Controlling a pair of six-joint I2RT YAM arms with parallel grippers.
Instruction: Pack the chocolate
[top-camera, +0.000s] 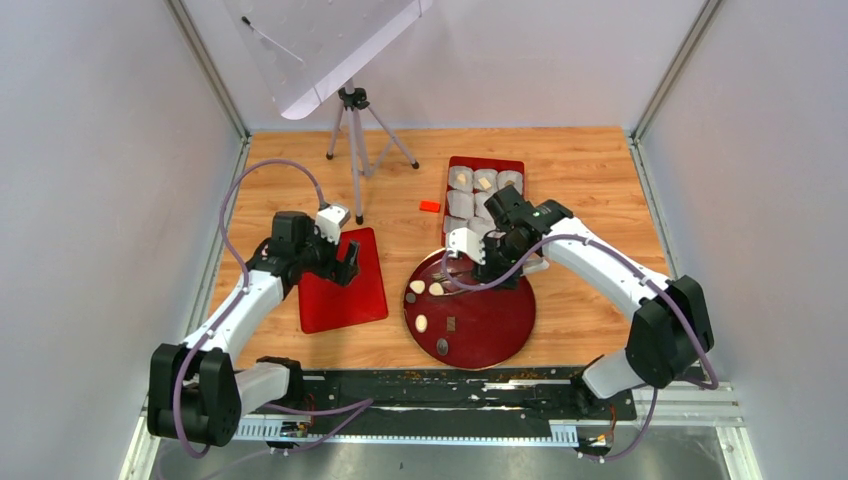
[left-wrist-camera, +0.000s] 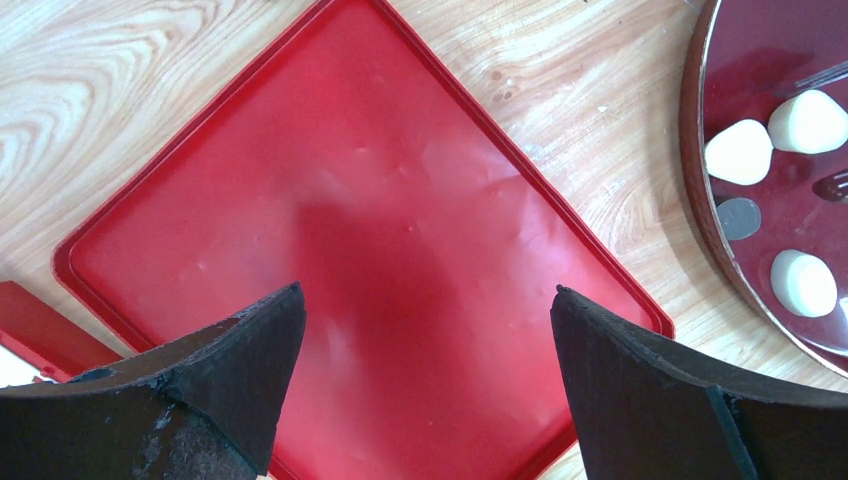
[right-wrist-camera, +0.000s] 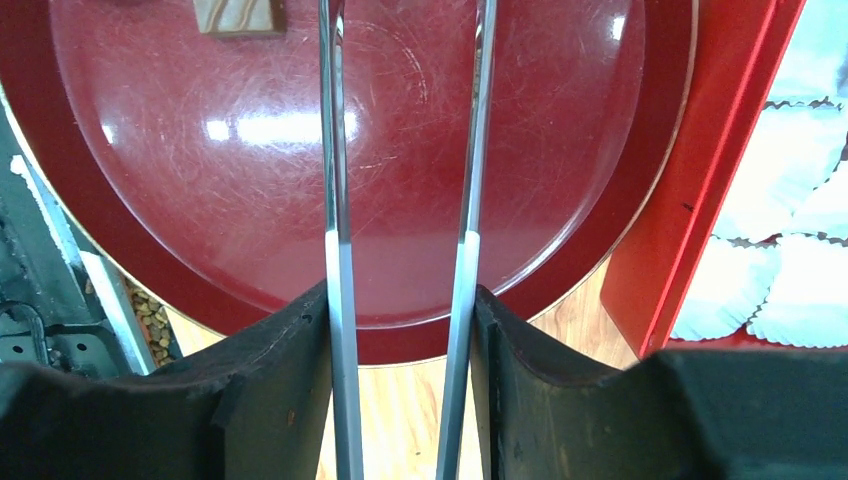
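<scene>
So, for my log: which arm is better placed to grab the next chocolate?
Right: the right gripper holds tongs over the plate of chocolate; the left gripper hangs open over a red tray.

Overhead from behind, wrists close — plate (top-camera: 492, 322) shared

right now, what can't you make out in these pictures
Tweezers: tips cut off by the top edge in the right wrist view, beside a white chocolate in the top view; whether they hold anything is unclear.
Box: near end hidden by the right arm, top view.
Brown chocolate: cut by top edge, right wrist view.
</scene>
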